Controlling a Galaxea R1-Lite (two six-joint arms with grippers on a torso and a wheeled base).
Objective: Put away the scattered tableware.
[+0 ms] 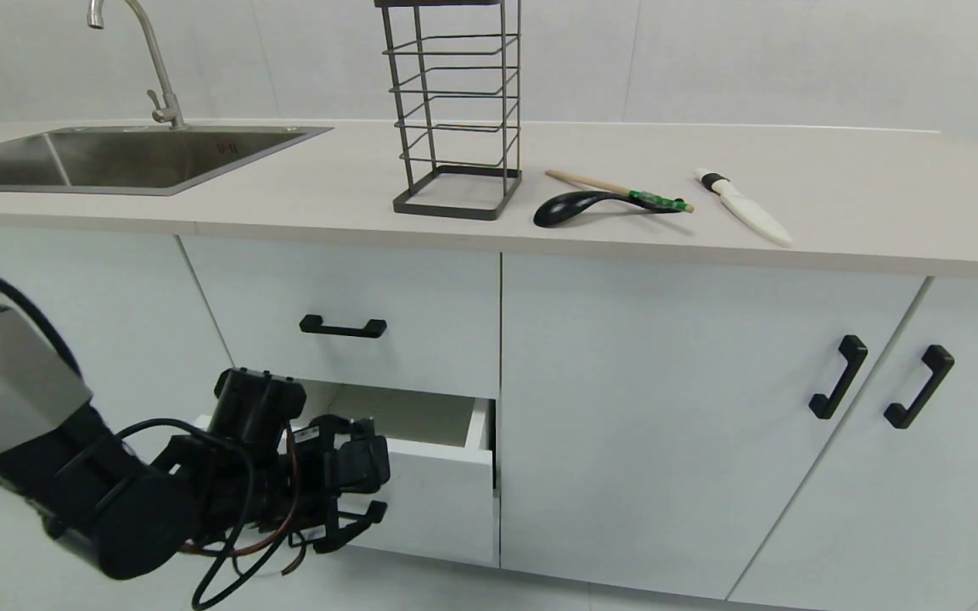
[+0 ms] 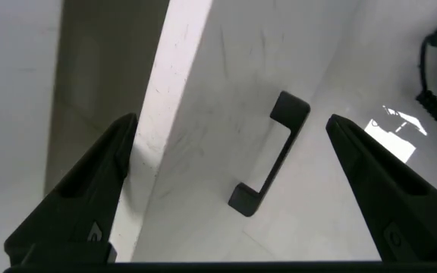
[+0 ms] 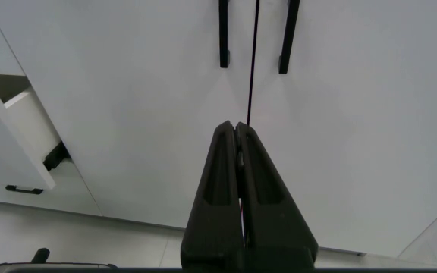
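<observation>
Pale countertop [image 1: 862,195] runs over smooth white cabinet fronts. Low on the left, the left gripper [image 1: 374,488] hangs in front of the pulled-out lower drawer [image 1: 434,501]. Its black fingers [image 2: 89,205] are spread wide and hold nothing. The left wrist view shows what the head view hides: the drawer's black bar handle [image 2: 268,155] lies between the fingers but beyond their tips, ungrasped. The right gripper [image 3: 236,133] is clenched, fingers pressed flat together on nothing. It faces the double cabinet doors [image 3: 340,129] and their slim black handles [image 3: 223,34], with the open drawer off to one side. On the counter, from the left, are a steel sink [image 1: 115,157], a curved faucet [image 1: 149,59] and a dark wire rack [image 1: 455,110]. Right of the rack lie the scattered tableware: a glossy black spoon [image 1: 574,206], a wooden stick with a green band [image 1: 616,188] touching its handle, and a white knife [image 1: 744,206].
</observation>
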